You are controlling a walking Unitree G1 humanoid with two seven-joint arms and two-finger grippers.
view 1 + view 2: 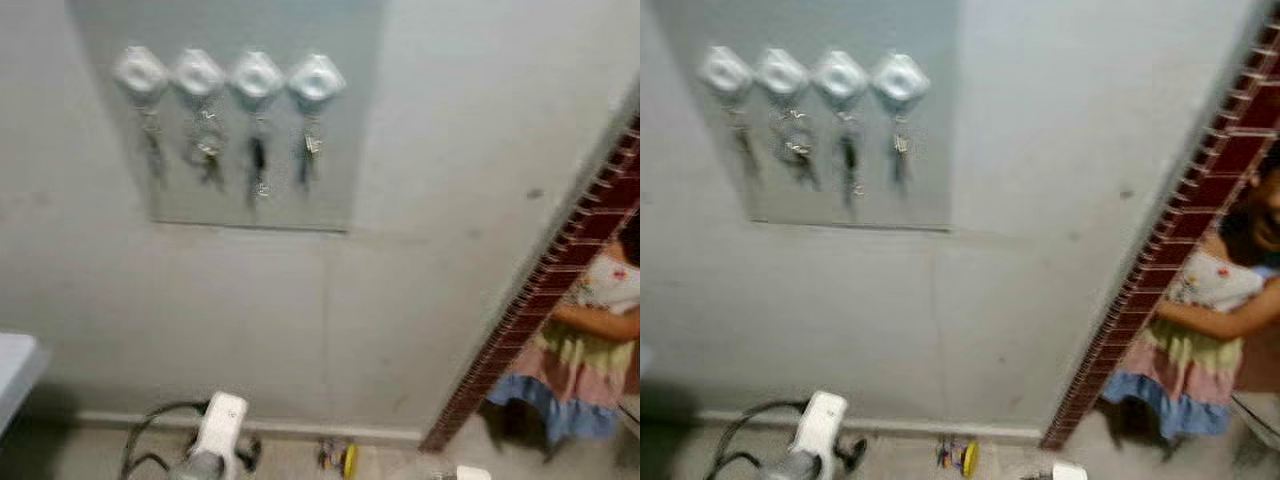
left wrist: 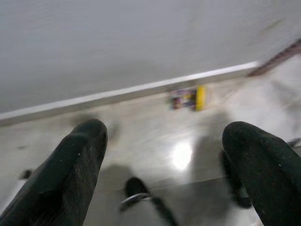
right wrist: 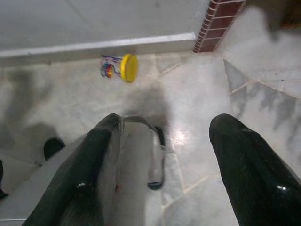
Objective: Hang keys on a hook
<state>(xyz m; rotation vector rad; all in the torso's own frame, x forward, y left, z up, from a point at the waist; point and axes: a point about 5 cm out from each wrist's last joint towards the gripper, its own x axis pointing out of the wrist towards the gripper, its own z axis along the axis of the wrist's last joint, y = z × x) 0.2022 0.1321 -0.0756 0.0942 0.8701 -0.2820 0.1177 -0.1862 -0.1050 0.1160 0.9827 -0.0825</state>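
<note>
Now four white diamond-shaped wall hooks (image 1: 228, 76) each carry dangling metal keys (image 1: 258, 166). Left gripper (image 2: 164, 155) and right gripper (image 3: 164, 150) hang spread wide, empty, over the floor.

All four hooks (image 1: 228, 75) hold keys (image 1: 258, 168); wall beside is bare.

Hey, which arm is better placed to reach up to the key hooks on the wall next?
Left, probably. The hooks sit left of centre in the head views, on that arm's side. Otherwise they match: the left end effector and right end effector both point at the floor, open and empty.
</note>
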